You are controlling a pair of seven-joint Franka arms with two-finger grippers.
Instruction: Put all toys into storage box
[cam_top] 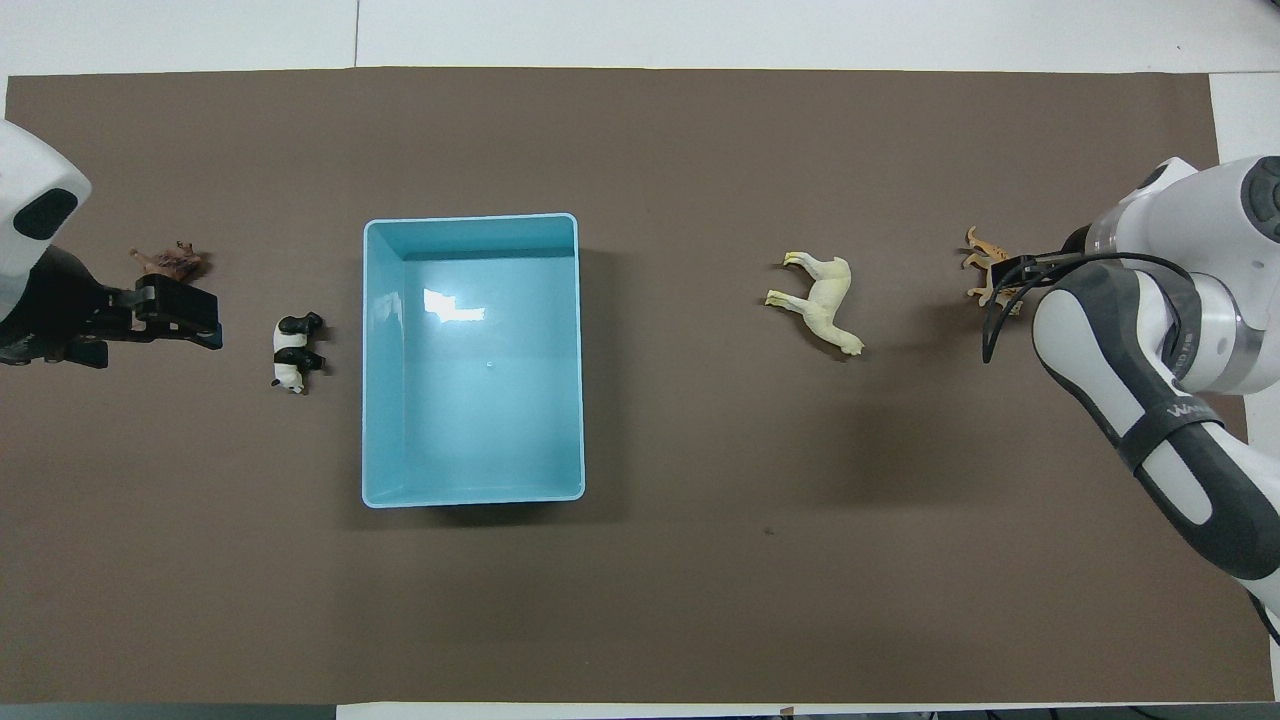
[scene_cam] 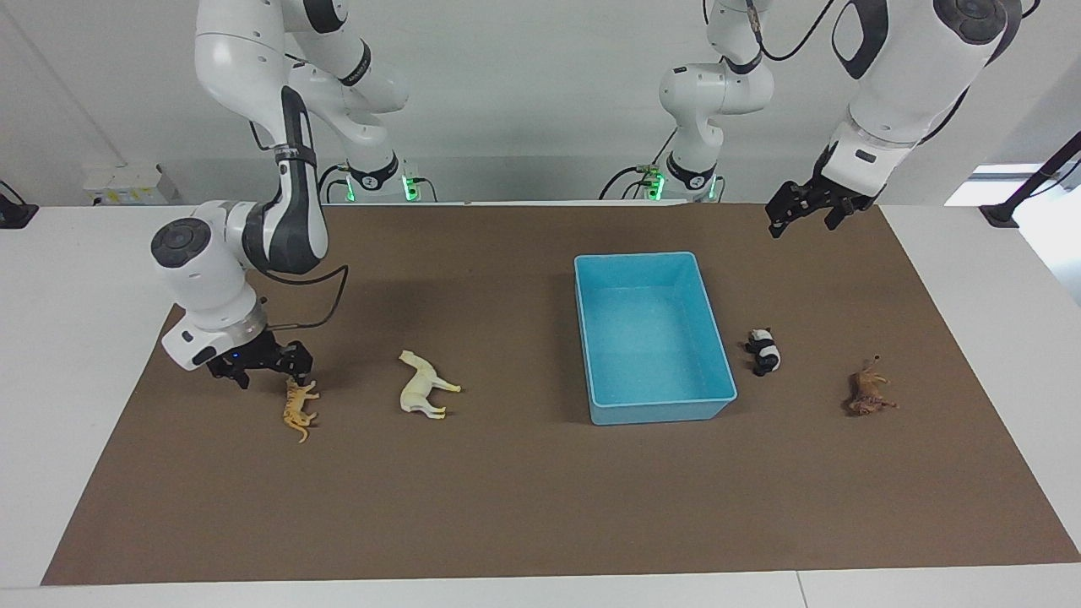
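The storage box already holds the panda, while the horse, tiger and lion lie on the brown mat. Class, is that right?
Not quite. The storage box is empty: the overhead view shows the panda lying on the brown mat beside the box, toward the left arm's end. The horse, tiger and lion do lie on the mat.

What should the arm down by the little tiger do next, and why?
Probably close the right gripper on the tiger and lift it. The gripper is down at the tiger's end nearer the robots, and the box holds no toys yet. The left gripper waits in the air.
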